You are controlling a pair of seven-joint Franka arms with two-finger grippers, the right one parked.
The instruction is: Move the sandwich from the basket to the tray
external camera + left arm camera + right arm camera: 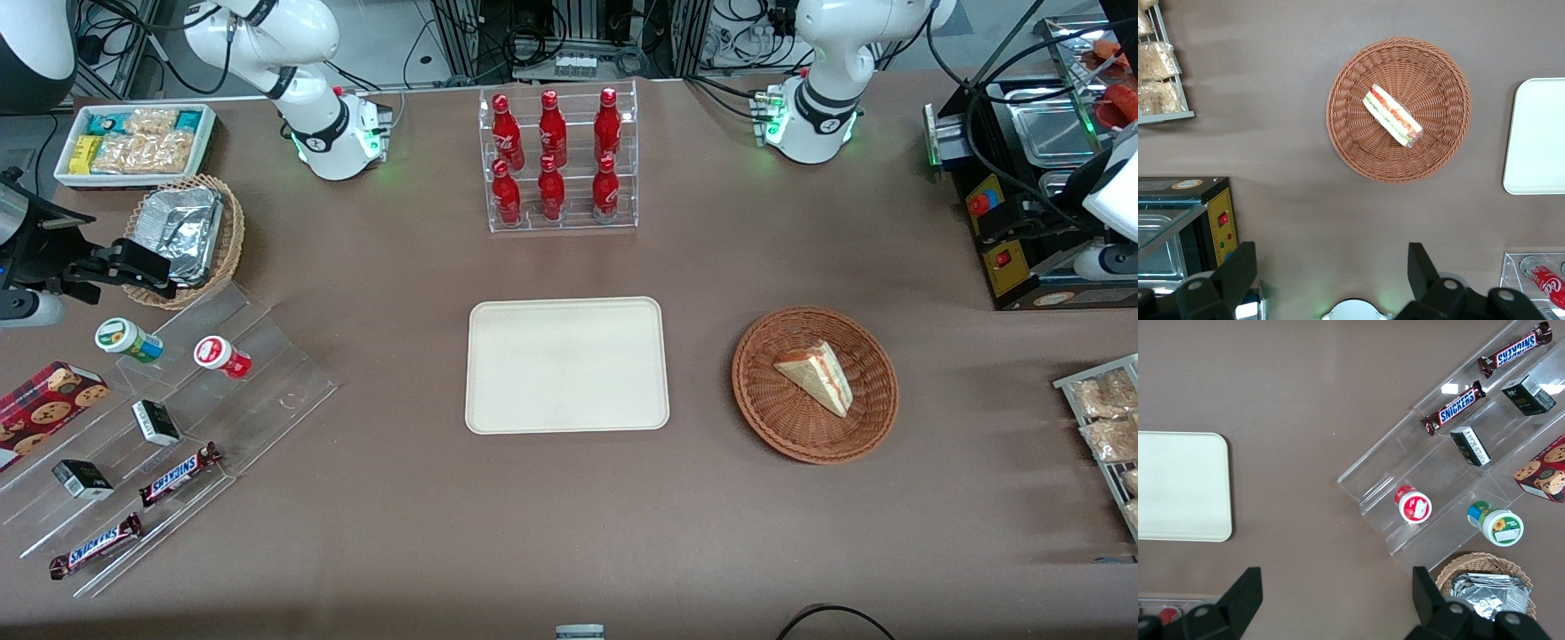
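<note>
Resting in the basket (814, 384) at the right of the front view, the sandwich (816, 376) has not been picked up, so the whole task is left: the grasp, the carry and the set-down. The tray (567, 365) sits bare at the middle of that frame, near the basket but apart from it, nearer the front camera than the clear rack of red bottles (557, 158). The gripper (1331, 280) hangs high above the table with its jaws spread wide and nothing between them; in the left wrist view the basket and sandwich show well clear of its fingertips (1418, 263), so a descent is needed before any grasp. The path from basket to tray looks open, with only bare tabletop between them. A black appliance with a yellow panel (1013, 240) stands at the upper right of the front view, and a wire rack of packaged snacks (1107, 418) lies at the right edge; both are well apart from the basket and should not interfere. Candy bars (178, 474) on clear steps occupy the lower left.
</note>
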